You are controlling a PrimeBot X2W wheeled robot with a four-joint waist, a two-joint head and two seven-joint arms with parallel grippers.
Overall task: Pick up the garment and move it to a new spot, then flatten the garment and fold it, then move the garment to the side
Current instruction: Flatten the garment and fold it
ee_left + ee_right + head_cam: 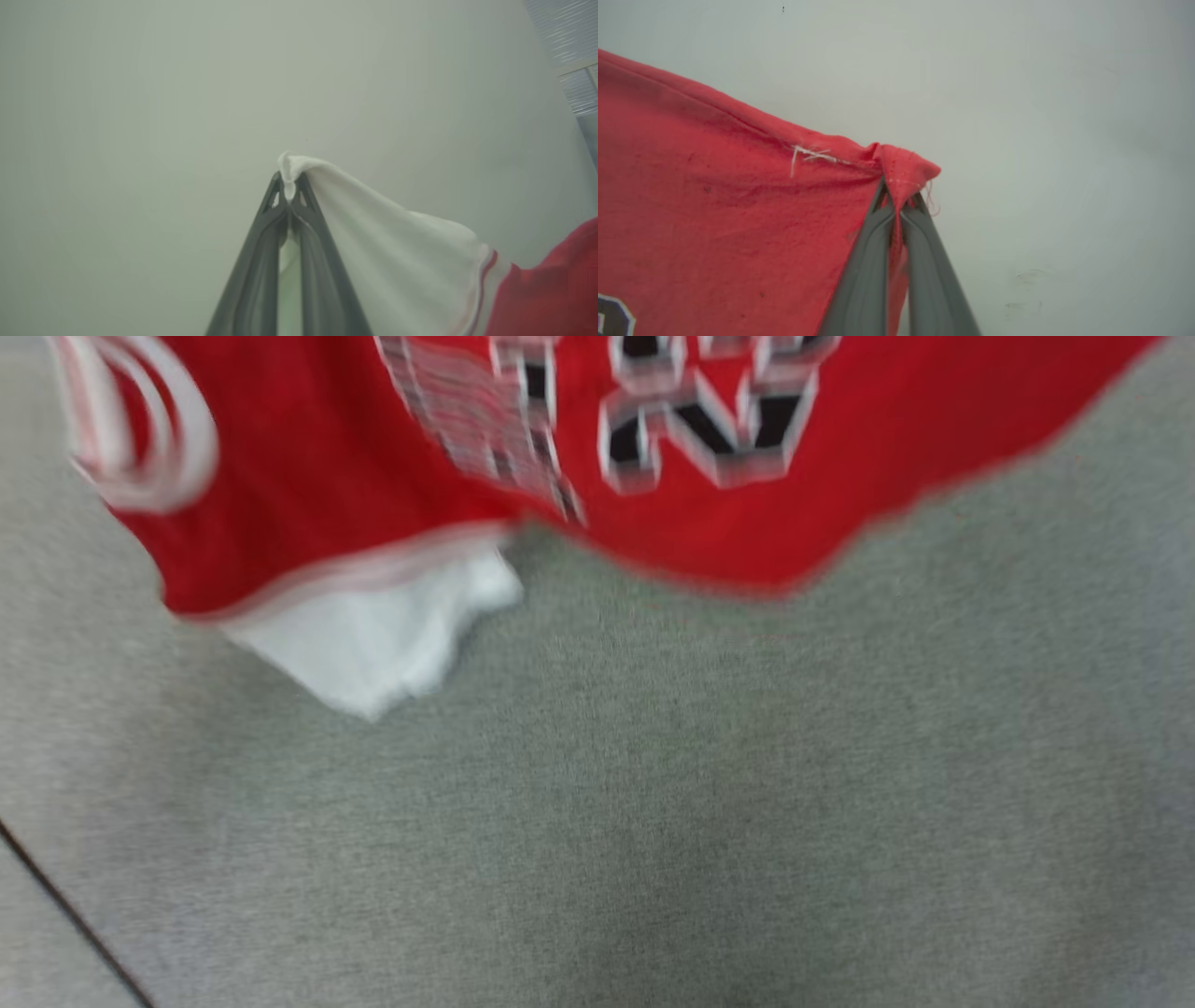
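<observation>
- The grey surface (653,821) is lying below the garment in the head view, with a thin dark seam (65,915) crossing its lower-left corner.
- The garment (308,476), a red jersey, is stretching across the top of the blurred head view, above that surface. The blur is hiding whether its lower edge is touching the surface.
- A white sleeve (373,644) is hanging below the red body at the left, bordered by pale striped trim (364,569).
- Black, white-outlined lettering (700,429) is showing on the red front, too blurred to read.
- The left gripper (289,186) is holding the sleeve's white edge, its jaws clamping tight on a small fold at the tips.
- The right gripper (899,196) is pinching a bunched red corner, its jaws pressing together on the cloth, with a loose white thread (808,156) lying near.
</observation>
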